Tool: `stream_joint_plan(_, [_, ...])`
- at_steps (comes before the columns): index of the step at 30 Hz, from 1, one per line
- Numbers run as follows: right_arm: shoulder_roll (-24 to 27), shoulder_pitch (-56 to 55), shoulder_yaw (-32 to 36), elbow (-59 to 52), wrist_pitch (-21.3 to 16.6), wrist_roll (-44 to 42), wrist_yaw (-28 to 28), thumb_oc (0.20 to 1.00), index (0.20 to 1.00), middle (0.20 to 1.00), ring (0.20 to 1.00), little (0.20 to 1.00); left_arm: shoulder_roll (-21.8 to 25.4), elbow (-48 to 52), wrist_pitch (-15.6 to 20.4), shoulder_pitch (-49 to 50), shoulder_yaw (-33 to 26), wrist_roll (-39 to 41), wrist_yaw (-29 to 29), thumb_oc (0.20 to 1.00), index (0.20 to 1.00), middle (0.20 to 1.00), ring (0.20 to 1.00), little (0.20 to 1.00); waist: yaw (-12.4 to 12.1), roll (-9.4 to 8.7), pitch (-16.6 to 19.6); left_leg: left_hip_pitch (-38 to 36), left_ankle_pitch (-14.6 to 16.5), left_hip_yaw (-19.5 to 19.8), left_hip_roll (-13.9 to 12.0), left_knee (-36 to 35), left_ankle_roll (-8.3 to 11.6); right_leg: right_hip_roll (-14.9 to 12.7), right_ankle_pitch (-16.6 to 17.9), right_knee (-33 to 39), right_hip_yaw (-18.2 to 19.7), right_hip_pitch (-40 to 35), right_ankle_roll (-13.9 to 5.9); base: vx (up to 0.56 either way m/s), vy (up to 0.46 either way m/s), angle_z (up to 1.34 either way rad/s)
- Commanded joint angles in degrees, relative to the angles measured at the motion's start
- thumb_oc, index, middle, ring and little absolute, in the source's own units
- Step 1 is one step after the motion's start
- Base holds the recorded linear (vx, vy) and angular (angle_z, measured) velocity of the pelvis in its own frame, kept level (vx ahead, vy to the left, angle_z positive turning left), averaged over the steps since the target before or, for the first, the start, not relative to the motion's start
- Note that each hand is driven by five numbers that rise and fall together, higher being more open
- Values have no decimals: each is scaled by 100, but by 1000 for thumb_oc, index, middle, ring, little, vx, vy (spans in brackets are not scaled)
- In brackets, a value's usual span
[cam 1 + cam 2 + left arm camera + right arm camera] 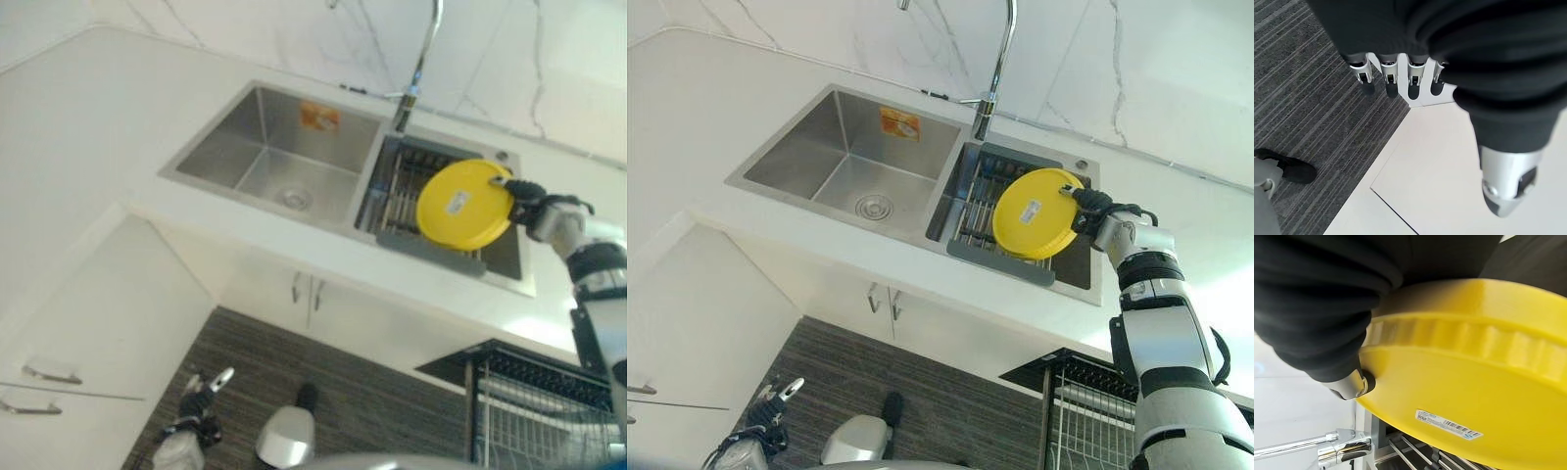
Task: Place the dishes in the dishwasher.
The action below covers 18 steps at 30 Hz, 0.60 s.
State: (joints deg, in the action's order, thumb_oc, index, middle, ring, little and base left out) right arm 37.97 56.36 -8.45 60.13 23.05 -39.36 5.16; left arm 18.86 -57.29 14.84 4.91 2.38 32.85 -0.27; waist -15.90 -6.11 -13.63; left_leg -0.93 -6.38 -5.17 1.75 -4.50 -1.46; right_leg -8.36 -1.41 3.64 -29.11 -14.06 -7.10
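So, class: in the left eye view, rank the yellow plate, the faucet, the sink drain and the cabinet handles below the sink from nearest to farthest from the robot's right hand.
1. Yellow plate: held in the right hand, over the right basin.
2. Faucet: behind the basins, at the divider.
3. Sink drain: in the left basin's floor.
4. Cabinet handles: below the counter; too close to the drain to call.

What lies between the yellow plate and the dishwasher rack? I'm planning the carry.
In the eye views, the sink's front rim and a strip of white counter lie between the yellow plate, gripped by the right hand, and the dishwasher rack.
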Motion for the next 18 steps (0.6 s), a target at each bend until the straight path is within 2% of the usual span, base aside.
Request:
stream_joint_plan(1, [389,179,-152,-883,-694,-665,-68,200,200,200,200,200,124,90,105,-24,486,127,-48,1000,1000,1000,1000,1000,-112,181,402,-512,908,9,-315,-46,388,-267,-136,-799,-134,533,-157,0,0,0])
stream_joint_plan(4, [459,-51,82,-1423,-915,-1202,-165,200,200,200,200,200,139,72,105,25,447,37,-115,1000,1000,1000,1000,1000,-15,184,413,-524,926,-52,-336,-50,405,-238,-152,-771,-98,541,-135,-15,-24,-2])
stream_joint_plan(8, [589,-799,891,-2623,-1305,-2423,-369,200,200,200,200,200,135,-86,307,236,286,-115,-356,1000,1000,1000,1000,1000,239,171,476,-510,929,-243,-408,-50,462,-87,-153,-571,80,558,-67,-48,-66,-8])
stream_joint_plan(11, [545,-1514,1539,-3678,-1561,-2993,-724,200,200,200,200,200,79,-127,416,366,153,-221,-464,1000,1000,1000,1000,1000,467,176,517,-449,882,-357,-452,-50,505,46,-114,-364,267,576,-5,-77,-80,-36])
stream_joint_plan(14, [-35,-2966,2256,-5313,-2035,-3064,-1005,200,200,200,200,200,-74,-169,493,564,-113,-295,-469,1000,1000,1000,1000,1000,847,241,564,-386,791,-502,-547,-50,583,260,-65,-37,636,550,90,-70,-142,-41])
stream_joint_plan(16, [-335,-3410,2367,-5626,-2147,-3003,-971,200,200,200,200,200,-162,-332,560,615,-246,-323,-518,1000,1000,1000,1000,1000,964,260,595,-407,817,-495,-536,-50,576,362,-88,35,792,536,155,-5,-31,-61])
stream_joint_plan(18, [-641,-4043,2448,-5944,-2320,-2881,-853,200,200,200,200,200,-350,-503,639,784,-436,-267,-563,1000,1000,1000,1000,1000,1085,264,613,-515,833,-244,-416,11,502,397,-83,-41,1070,597,182,80,75,-53])
